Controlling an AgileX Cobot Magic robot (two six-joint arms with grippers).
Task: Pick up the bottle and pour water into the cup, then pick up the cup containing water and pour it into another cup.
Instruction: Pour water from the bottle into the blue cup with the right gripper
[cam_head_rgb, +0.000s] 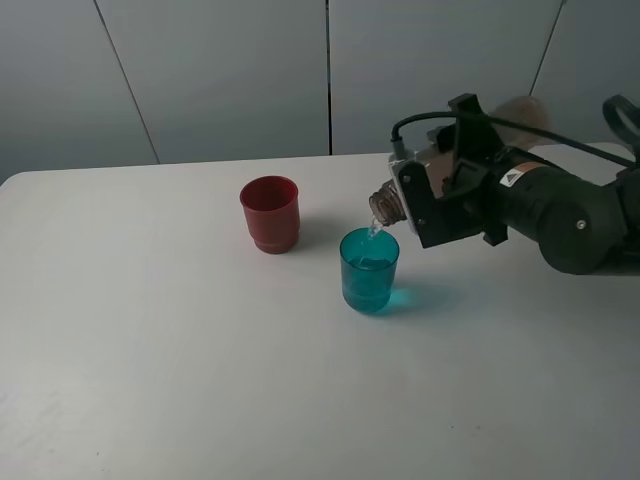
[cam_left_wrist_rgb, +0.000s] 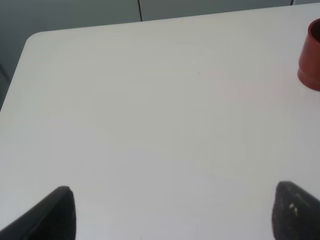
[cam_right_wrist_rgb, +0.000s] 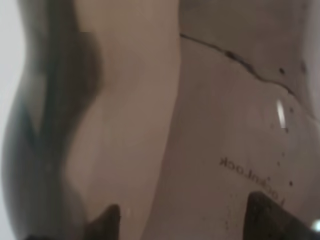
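In the exterior high view my right gripper (cam_head_rgb: 440, 185) is shut on the smoky bottle (cam_head_rgb: 386, 207) and holds it tipped sideways. The bottle's open neck hangs just above the teal cup (cam_head_rgb: 368, 272). A thin stream of water (cam_head_rgb: 375, 230) runs from the neck into the cup, which holds some water. The red cup (cam_head_rgb: 270, 214) stands upright to the left of the teal one, slightly farther back. In the right wrist view the bottle (cam_right_wrist_rgb: 200, 125) fills the picture between the fingertips (cam_right_wrist_rgb: 265, 215). My left gripper (cam_left_wrist_rgb: 175, 215) is open above bare table, with the red cup (cam_left_wrist_rgb: 311, 55) at the frame's edge.
The white table (cam_head_rgb: 150, 330) carries only the two cups. Grey wall panels (cam_head_rgb: 230, 70) stand behind its far edge. The right arm (cam_head_rgb: 570, 215) reaches in from the right side. The left arm is outside the exterior high view.
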